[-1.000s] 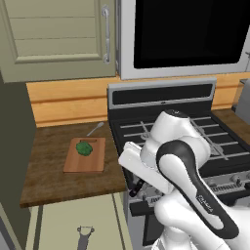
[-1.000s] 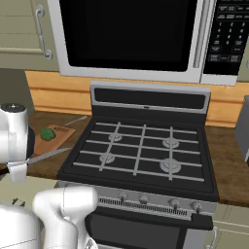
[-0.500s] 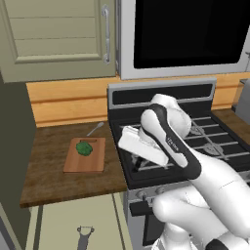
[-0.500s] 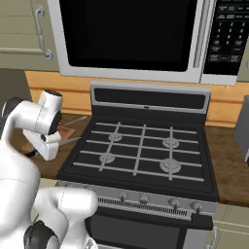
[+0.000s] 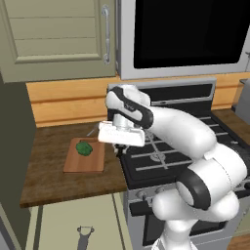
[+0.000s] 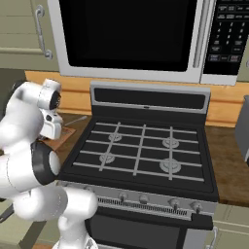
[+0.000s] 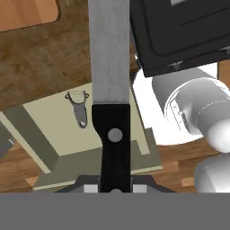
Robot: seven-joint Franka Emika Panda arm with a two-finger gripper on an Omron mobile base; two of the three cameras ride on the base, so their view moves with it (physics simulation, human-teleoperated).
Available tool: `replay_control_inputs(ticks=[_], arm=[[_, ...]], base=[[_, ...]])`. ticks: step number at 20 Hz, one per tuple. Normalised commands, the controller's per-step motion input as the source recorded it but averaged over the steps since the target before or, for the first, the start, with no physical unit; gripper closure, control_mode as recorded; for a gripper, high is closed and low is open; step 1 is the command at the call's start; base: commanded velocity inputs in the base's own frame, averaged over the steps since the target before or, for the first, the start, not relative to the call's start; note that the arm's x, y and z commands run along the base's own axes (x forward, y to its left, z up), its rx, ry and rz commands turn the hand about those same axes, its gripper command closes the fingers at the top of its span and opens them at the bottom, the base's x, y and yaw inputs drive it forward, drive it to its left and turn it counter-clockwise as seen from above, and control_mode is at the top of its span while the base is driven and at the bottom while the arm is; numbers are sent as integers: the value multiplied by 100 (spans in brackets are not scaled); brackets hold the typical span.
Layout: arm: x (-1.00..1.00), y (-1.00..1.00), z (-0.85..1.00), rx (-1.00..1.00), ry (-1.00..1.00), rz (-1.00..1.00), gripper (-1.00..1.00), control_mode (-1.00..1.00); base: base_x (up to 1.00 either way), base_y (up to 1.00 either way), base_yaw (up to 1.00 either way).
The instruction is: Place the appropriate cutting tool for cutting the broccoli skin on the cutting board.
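We hold the knife [image 7: 111, 90] clamped between our jaws by its black handle, the silver blade running straight away from the hand toward the top of the hand view. Below the blade lie the edge of the wooden worktop [image 7: 49, 63], a corner of the cutting board [image 7: 27, 11], and a grey peeler [image 7: 79, 108] in the open pale drawer.

From the left base view, our gripper [image 5: 117, 146] hangs over the worktop [image 5: 49, 180], just right of the cutting board [image 5: 88, 158] and beside the stove [image 5: 166, 151]. The broccoli [image 5: 84, 148] sits on the board, toward its far left corner. The peeler [image 5: 84, 236] shows low down in the open drawer. In the right base view our arm [image 6: 34, 126] covers most of the board.
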Motion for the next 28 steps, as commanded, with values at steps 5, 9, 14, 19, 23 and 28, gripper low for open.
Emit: replay_control_inputs(ticks=[5,9,14,19,23,28], arm=[[8,19,-42,-17,7,21,100,-100],[0,11,-54,-12,0,18,100,-100],[2,0,-22,-4,-3,12,100,-100],[0,0,-16,0,-12,6,100,-100],[10,0,-24,0,-16,0,100,-100],[20,-2,-4,3,-9,0,100,-100]], base=[[0,0,0],[0,0,0],[0,0,0],[0,0,0],[0,0,0],[0,0,0]])
